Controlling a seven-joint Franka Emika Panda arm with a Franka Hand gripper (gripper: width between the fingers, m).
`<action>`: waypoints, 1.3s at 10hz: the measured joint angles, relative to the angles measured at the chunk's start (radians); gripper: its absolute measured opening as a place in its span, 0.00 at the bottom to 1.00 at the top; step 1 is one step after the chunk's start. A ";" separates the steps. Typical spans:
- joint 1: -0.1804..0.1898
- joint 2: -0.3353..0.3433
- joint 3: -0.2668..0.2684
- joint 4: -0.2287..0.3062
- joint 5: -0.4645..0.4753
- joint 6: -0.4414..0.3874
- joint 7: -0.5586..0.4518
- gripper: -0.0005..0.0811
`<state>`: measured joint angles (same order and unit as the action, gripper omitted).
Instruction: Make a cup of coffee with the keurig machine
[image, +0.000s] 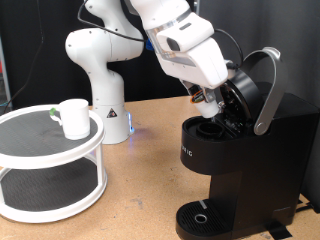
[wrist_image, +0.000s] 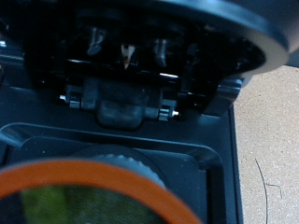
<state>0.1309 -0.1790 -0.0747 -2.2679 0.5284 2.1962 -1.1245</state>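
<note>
Exterior view: you see gripper (image: 208, 104) held above open brew chamber of keurig machine (image: 235, 160), lid handle (image: 268, 90) raised. Fingers are closed on an orange-rimmed pod. Cup (image: 72, 117) stands on top tier of round white rack (image: 50, 165), at exterior view's left, well apart from machine. Wrist view: dark chamber interior (wrist_image: 121, 65) close ahead, orange-rimmed round object (wrist_image: 75, 191) blurred in foreground

Black curtain (image: 40, 45) behind my workspace, covering exterior view's backdrop. Light brown tabletop (image: 140, 185) below me, matte, evenly lit. White two-tier round stand (image: 50, 165) at exterior view's left, dark mesh shelves. Small blue light glow (image: 134, 127) on tabletop near stand. My wrist view shows same brown surface (wrist_image: 266, 140) with thin dark line.
</note>
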 joint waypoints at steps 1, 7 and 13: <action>0.000 0.001 0.007 -0.008 0.000 0.011 0.000 0.57; 0.000 0.010 0.031 -0.031 -0.032 0.036 0.020 0.57; 0.000 0.062 0.037 -0.021 -0.035 0.088 0.033 0.57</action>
<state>0.1308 -0.1170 -0.0381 -2.2889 0.4930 2.2840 -1.0913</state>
